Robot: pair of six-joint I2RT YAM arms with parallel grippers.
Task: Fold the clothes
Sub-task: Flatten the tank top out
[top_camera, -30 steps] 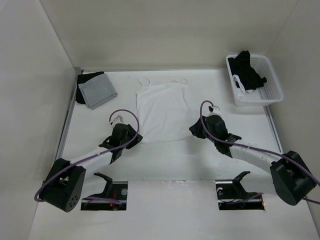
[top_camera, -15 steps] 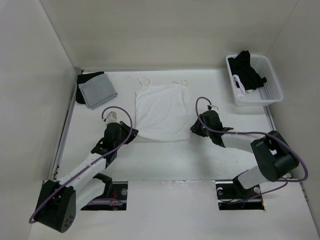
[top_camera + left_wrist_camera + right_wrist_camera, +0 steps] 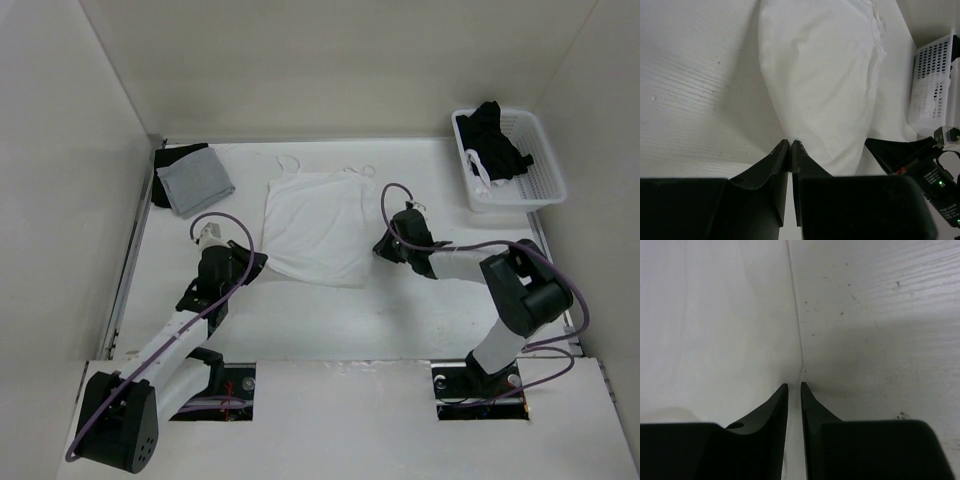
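White tank top (image 3: 318, 228) lies spread flat in the middle of the table (image 3: 330, 320) in the overhead view, straps toward the far wall. The left gripper (image 3: 255, 262) is at its near left corner and the right gripper (image 3: 381, 247) at its right edge. A white basket (image 3: 548, 192) at the far right holds a black garment (image 3: 495, 135) with a bit of white cloth beside it. A grey cloth (image 3: 195, 180) sits on dark fabric at the far left.

From the left wrist, the claw is pressed together on the top's corner, and the basket shows at the right edge.

From the right wrist, the fingers stand slightly apart with the top's edge running up to their tips. Whether they pinch it I cannot tell.
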